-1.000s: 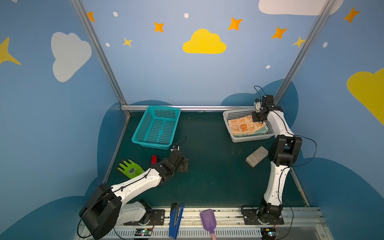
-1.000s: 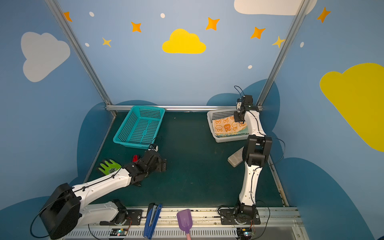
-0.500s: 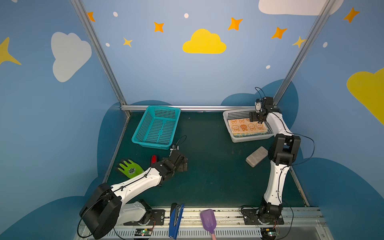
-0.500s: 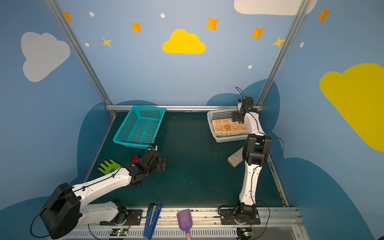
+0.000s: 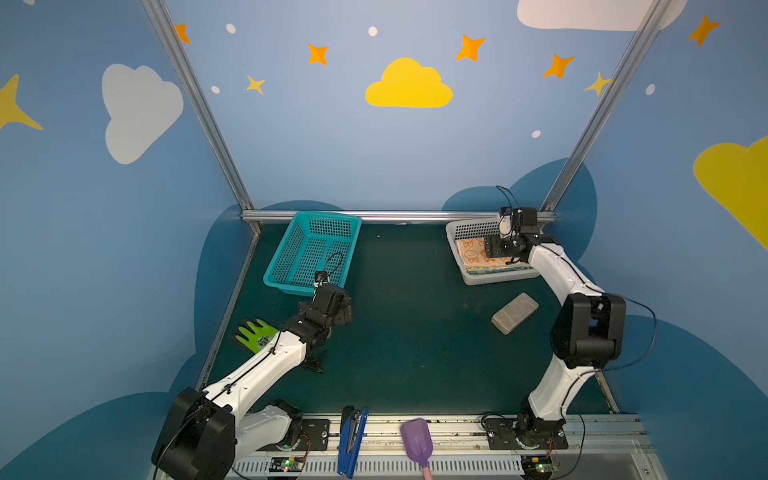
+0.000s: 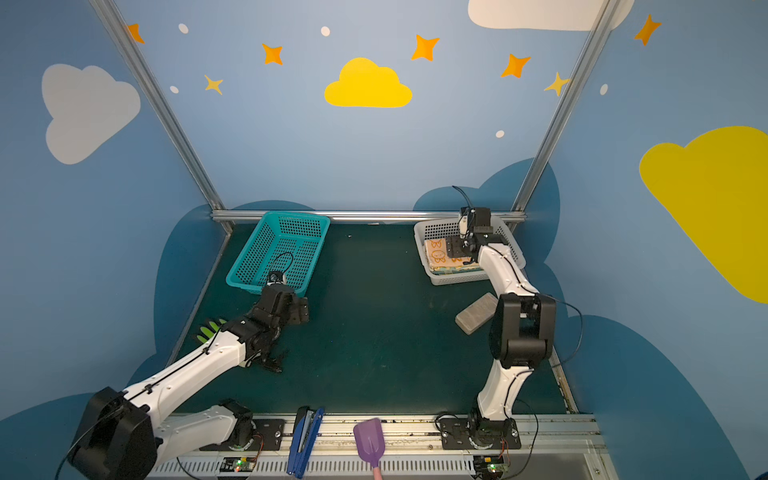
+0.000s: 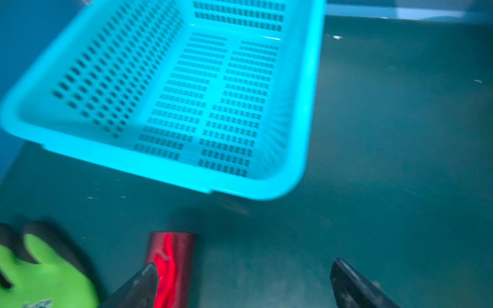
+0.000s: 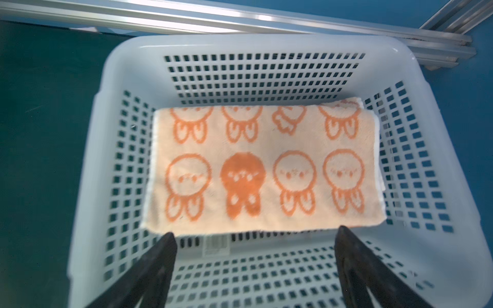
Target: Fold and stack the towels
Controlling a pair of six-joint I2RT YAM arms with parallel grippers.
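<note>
The towels lie stacked in the white basket (image 5: 498, 277) at the back right. On top is a folded cream towel with orange rabbits (image 8: 261, 168), which shows in both top views (image 5: 469, 253) (image 6: 436, 254). A greenish edge of another towel (image 5: 494, 269) peeks out under it. My right gripper (image 8: 254, 232) hovers open over the basket's near side, with nothing between its fingers (image 5: 494, 248). My left gripper (image 7: 244, 265) stands open and empty, low over the mat in front of the teal basket (image 5: 336, 309).
The teal basket (image 5: 330, 216) stands at the back left. A green glove (image 5: 253, 334) and a small red object (image 7: 170, 253) lie beside the left gripper. A grey block (image 5: 514, 312) lies near the right arm. A blue tool (image 5: 351, 440) and a purple scoop (image 5: 415, 442) sit at the front rail.
My right gripper has opened and let go of the rabbit towel, which now lies flat in the white basket. That gripper has drawn back toward the basket's near side. The left arm has moved up and toward the teal basket.
</note>
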